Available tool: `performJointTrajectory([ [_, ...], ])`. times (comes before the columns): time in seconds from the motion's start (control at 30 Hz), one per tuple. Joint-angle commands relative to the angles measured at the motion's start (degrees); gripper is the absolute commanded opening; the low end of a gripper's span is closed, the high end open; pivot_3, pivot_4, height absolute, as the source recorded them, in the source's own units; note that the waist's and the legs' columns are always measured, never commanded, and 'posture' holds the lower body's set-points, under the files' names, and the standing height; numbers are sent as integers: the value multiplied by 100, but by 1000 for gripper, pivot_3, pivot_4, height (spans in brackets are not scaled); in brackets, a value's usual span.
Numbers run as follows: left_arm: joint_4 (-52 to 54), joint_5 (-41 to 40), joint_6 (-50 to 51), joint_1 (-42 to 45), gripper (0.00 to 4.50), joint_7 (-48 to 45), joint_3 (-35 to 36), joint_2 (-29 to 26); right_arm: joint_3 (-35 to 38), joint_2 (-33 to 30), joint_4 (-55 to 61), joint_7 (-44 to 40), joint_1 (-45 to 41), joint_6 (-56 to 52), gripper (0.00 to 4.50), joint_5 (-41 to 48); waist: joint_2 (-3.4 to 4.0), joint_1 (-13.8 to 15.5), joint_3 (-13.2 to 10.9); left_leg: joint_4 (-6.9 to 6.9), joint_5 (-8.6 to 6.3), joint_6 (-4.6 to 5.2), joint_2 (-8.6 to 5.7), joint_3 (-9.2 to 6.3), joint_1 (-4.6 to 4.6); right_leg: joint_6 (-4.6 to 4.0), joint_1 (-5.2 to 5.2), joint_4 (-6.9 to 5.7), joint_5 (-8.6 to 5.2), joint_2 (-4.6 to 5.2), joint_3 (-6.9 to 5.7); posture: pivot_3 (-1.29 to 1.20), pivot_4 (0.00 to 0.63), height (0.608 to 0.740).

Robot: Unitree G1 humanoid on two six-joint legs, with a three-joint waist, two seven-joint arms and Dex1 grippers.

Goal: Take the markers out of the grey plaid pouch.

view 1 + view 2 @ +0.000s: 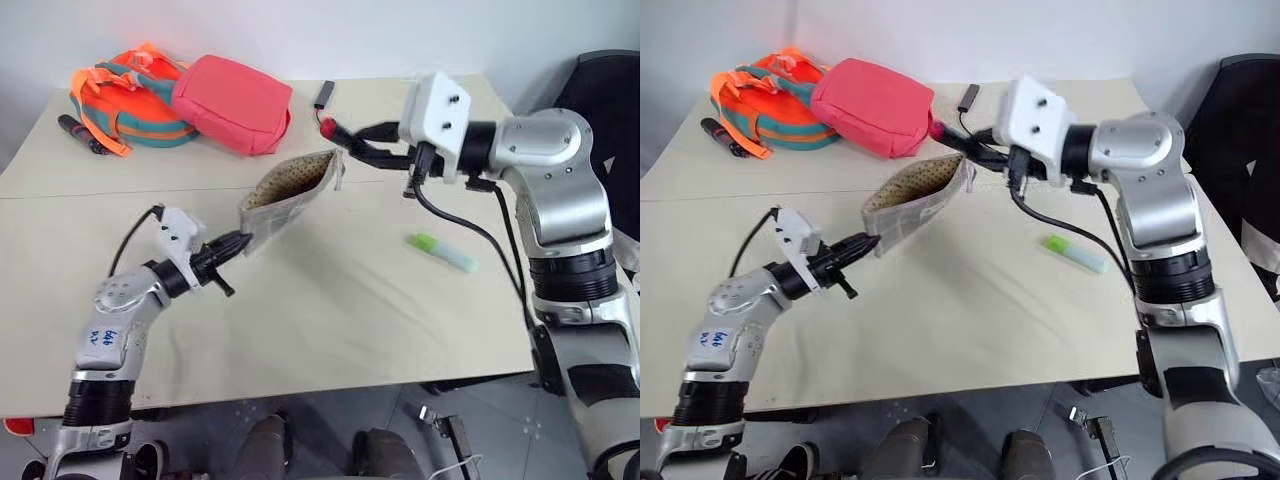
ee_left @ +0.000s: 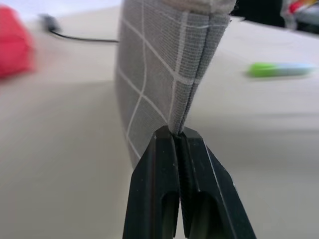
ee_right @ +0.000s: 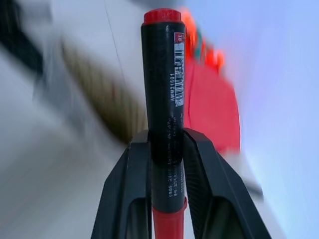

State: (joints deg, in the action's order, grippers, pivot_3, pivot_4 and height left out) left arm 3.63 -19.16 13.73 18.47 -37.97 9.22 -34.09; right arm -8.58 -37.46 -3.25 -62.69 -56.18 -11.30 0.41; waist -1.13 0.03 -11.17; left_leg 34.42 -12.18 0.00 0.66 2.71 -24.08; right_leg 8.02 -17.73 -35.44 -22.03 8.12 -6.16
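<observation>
Pinching a bottom corner of the grey plaid pouch (image 1: pixel 290 197), the left gripper (image 1: pixel 240 241) holds it lifted above the table (image 1: pixel 330 300), its open mouth showing the dotted lining. The right gripper (image 1: pixel 350 139) is clamped on a black marker (image 3: pixel 163 84) with red ends, just beside the pouch's mouth. A green highlighter (image 1: pixel 441 251) lies on the table; a pink-red bag (image 1: pixel 232 103) and an orange-teal bag (image 1: pixel 125 98) lie at the far edge.
</observation>
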Motion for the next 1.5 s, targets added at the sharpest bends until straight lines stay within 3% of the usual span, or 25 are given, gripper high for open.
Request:
performJointTrajectory([
  [0.03,-36,1258,-1068,-63,0,613,314,-673,-489,-575,-174,39,682,606,519,-853,-2,-8,1,-1,0,0,1,11,0,0,-1,1,0,-1,0,0,150,740],
  [0.2,-203,2563,-2043,-388,0,1276,473,-1470,-744,-635,79,184,1507,684,519,-1142,1,-44,-1,-20,1,0,5,46,-1,-2,-35,-4,1,8,17,0,150,740],
  [0.33,78,3275,-2445,-959,0,1608,501,-1684,-731,-481,119,377,1711,612,519,-1158,1,-87,-1,-25,3,1,12,63,-1,-8,-70,-28,5,18,23,0,150,740],
  [0.57,620,3935,-2157,-2165,0,1972,346,-1156,-809,-314,91,520,1795,543,519,-1200,-4,-56,1,-25,1,5,16,71,-1,-11,-82,-34,7,28,23,0,150,740],
  [0.73,725,3801,-2008,-2240,0,1998,317,-758,-755,-227,51,476,1927,253,519,-1072,-8,2,4,-22,1,7,14,69,-1,-13,-84,-29,9,35,21,0,150,740],
  [0.93,653,3629,-1924,-2074,0,1864,258,-649,-702,-187,43,538,1953,104,2532,-992,-10,-11,5,-22,3,8,13,67,-1,-16,-85,-37,10,35,19,0,150,740],
  [1.03,728,3089,-1767,-1996,743,1593,226,-440,-684,-241,107,483,1992,80,3589,-937,-11,-13,6,-22,3,8,14,69,0,-16,-85,-48,11,34,18,0,150,740],
  [1.3,1137,2249,-1632,-2333,3294,1094,517,-358,44,34,628,583,2085,-466,3596,54,-11,-25,6,-20,3,9,16,68,1,-16,-81,-48,12,31,16,0,150,740],
  [1.4,1482,1541,-1500,-2626,4230,796,787,-247,491,99,1194,404,2315,-1074,3596,898,-11,-18,6,-20,3,9,16,66,0,-16,-80,-46,12,32,16,0,150,740],
  [1.5,1813,491,-1354,-3014,4230,440,1315,-101,1003,46,1814,337,2766,-1673,3596,1682,-17,5,9,-18,-5,14,17,56,-2,-16,-70,-40,12,33,11,0,150,740],
])
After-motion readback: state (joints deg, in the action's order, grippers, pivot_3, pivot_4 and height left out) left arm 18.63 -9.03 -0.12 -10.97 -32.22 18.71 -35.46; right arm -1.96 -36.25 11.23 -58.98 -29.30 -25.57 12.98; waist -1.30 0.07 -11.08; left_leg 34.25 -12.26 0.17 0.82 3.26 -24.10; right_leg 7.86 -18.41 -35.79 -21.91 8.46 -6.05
